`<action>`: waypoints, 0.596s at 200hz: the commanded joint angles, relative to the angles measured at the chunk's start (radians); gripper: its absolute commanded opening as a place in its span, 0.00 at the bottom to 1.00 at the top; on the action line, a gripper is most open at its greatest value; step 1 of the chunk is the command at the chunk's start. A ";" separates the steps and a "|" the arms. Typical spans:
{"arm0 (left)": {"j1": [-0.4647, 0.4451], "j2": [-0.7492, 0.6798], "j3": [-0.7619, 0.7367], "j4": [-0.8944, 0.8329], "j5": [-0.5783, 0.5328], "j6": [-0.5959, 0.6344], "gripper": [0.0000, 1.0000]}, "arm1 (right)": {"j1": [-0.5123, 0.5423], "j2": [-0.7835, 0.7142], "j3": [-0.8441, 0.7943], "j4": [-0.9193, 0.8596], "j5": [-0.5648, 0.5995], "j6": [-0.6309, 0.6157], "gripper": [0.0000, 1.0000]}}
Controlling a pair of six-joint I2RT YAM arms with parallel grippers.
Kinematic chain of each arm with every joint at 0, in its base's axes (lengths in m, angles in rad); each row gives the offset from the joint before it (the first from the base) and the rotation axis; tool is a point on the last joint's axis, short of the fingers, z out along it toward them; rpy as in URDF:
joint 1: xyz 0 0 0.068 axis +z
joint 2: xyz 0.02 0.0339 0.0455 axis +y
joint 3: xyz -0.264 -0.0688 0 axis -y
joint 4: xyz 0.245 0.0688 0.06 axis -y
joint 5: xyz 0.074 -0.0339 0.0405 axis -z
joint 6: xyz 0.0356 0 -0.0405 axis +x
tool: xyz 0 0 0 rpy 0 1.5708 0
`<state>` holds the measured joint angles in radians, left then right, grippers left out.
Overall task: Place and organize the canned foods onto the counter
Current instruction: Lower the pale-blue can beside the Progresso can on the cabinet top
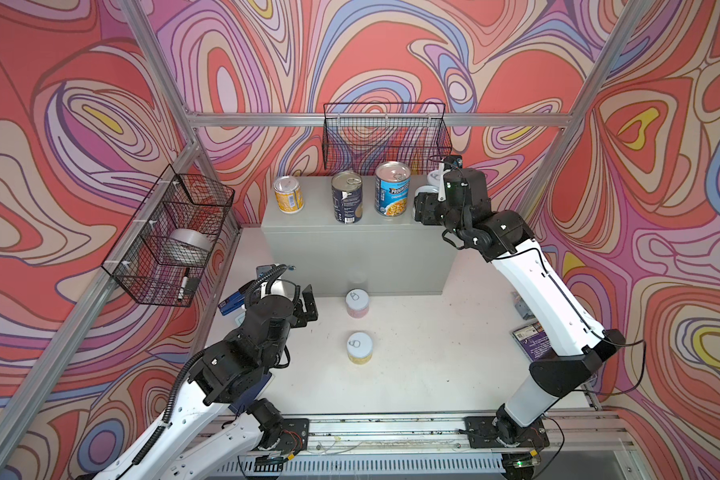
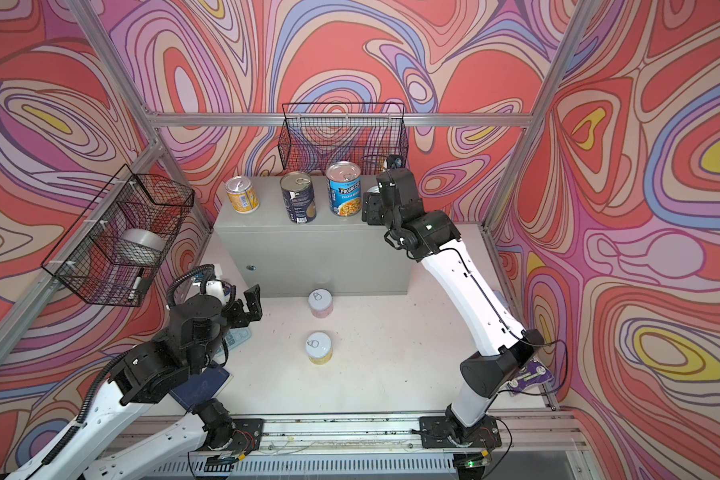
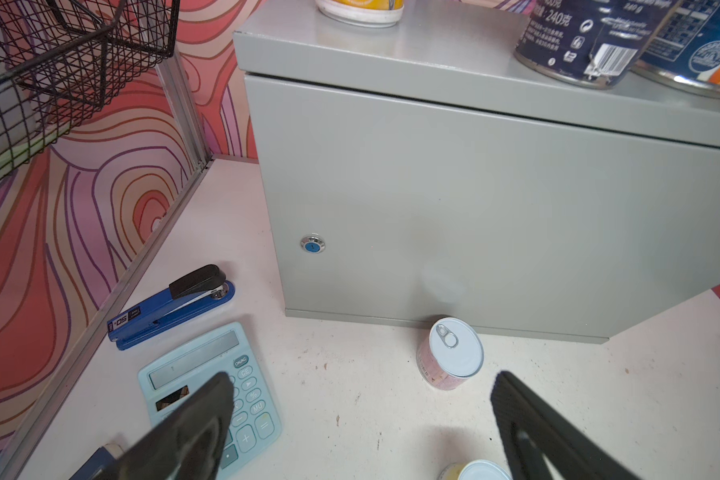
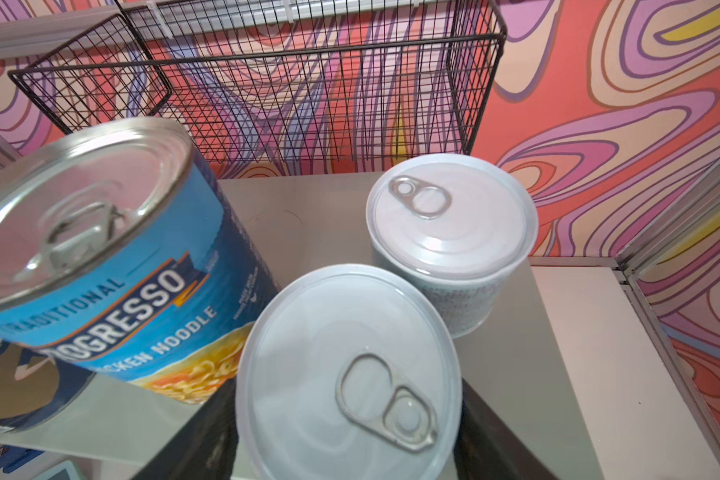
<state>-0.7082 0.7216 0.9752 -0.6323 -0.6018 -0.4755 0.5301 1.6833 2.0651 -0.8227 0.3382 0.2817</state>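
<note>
The right gripper [image 4: 350, 453] is clamping the near pale blue can [image 4: 341, 357] by its side wall, dark fingers [image 4: 200, 444] pressing in from both flanks, up at the right end of the counter [image 1: 350, 257]. Whether that can's base is sitting on the grey top, I cannot tell. Just behind it the far pale blue can [image 4: 452, 232] is standing upright, close but not touching, and the tall soup can [image 4: 113, 257] is crowding in just beside. Along the same top, in both top views, the navy can [image 1: 346, 199] is standing next to the soup can, and the orange can [image 1: 288, 195] is sitting well apart toward the left end.

Down below, the left gripper [image 3: 362, 386] is hanging wide open and empty over the tabletop [image 1: 433, 357]. The pink can [image 3: 454, 353] is just ahead of its fingers, almost against the counter's front, and the yellow can [image 1: 359, 347] is standing nearer the robot.

How are these going to handle? Rigid metal, I'd say, so a firm squeeze should not be denting them, but the round walls look smooth and likely slippery. The short ones look light. They are best taken across the middle of the body, below the overhanging lid rim, never by the pull tab. With neighbours this close, the fingers are needing room on release.
</note>
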 commanded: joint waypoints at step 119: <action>-0.002 -0.001 -0.009 -0.004 0.023 -0.017 1.00 | -0.012 -0.025 -0.050 0.105 -0.043 0.017 0.76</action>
<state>-0.7082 0.7223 0.9749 -0.6323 -0.5865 -0.4755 0.5240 1.6840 2.0399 -0.7670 0.3092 0.2821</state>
